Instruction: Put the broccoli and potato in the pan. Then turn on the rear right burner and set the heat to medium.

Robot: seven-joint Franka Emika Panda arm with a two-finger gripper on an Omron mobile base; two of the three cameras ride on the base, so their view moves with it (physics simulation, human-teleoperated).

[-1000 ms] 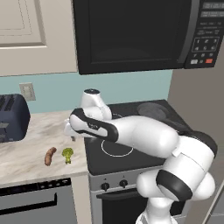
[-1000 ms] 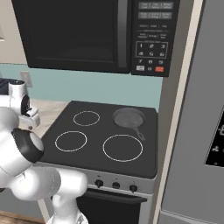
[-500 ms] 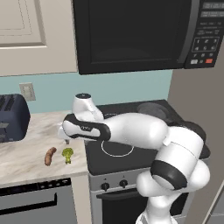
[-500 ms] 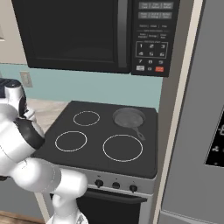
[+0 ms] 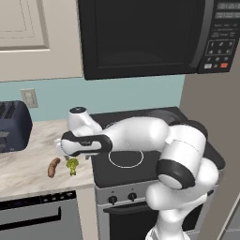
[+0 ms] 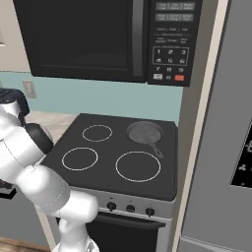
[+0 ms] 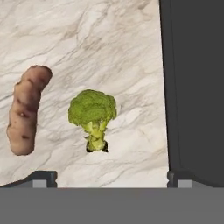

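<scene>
Two vegetables wait on the table below the arm: broccoli (image 5: 72,164) and potato (image 5: 53,167). Across the stove, the pan (image 6: 144,133) sits empty. Below the spread fingers (image 7: 111,180), broccoli lies centred, potato leftward; nothing done yet.

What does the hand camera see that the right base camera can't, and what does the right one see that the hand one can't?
The hand view alone gives the broccoli and the potato lying apart on the marble counter, with the open gripper just above them.

The right base view alone gives the pan on the rear right burner, the burner rings, the knobs and the microwave.

Both include the dark stovetop, which runs along the right edge of the hand view.
</scene>
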